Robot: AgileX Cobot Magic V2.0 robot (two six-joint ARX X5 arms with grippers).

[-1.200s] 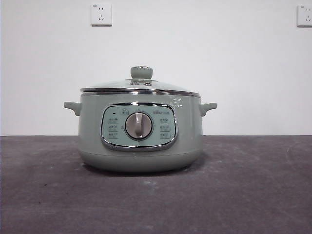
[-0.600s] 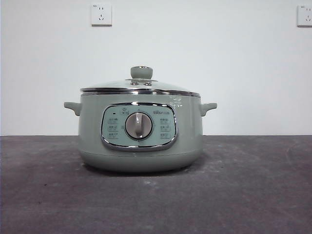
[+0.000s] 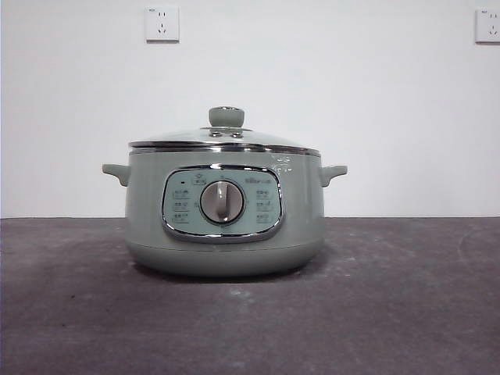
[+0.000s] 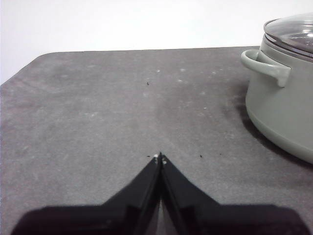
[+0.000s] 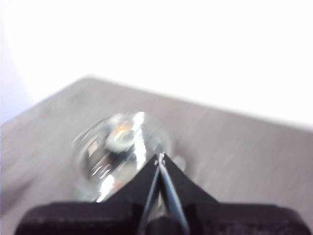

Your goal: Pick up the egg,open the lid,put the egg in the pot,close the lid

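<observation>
The sage-green pot point(image 3: 225, 234) stands mid-table with its dial facing the front view. The glass lid point(image 3: 225, 139) sits shut on it, its pale green knob point(image 3: 226, 116) on top. My left gripper point(image 4: 160, 157) is shut and empty, low over the table, with the pot point(image 4: 281, 112) and lid point(image 4: 293, 32) off to one side. In the blurred right wrist view my right gripper point(image 5: 160, 159) is shut, high above the lid point(image 5: 122, 152). An orange-brown patch shows at the top of the knob; I cannot tell whether it is the egg. Elsewhere the egg is hidden.
The dark grey table point(image 3: 391, 312) runs wide on both sides of the pot. Its rounded far corner point(image 4: 44, 56) shows in the left wrist view. Two wall sockets point(image 3: 162, 23) point(image 3: 488, 24) hang on the white wall behind.
</observation>
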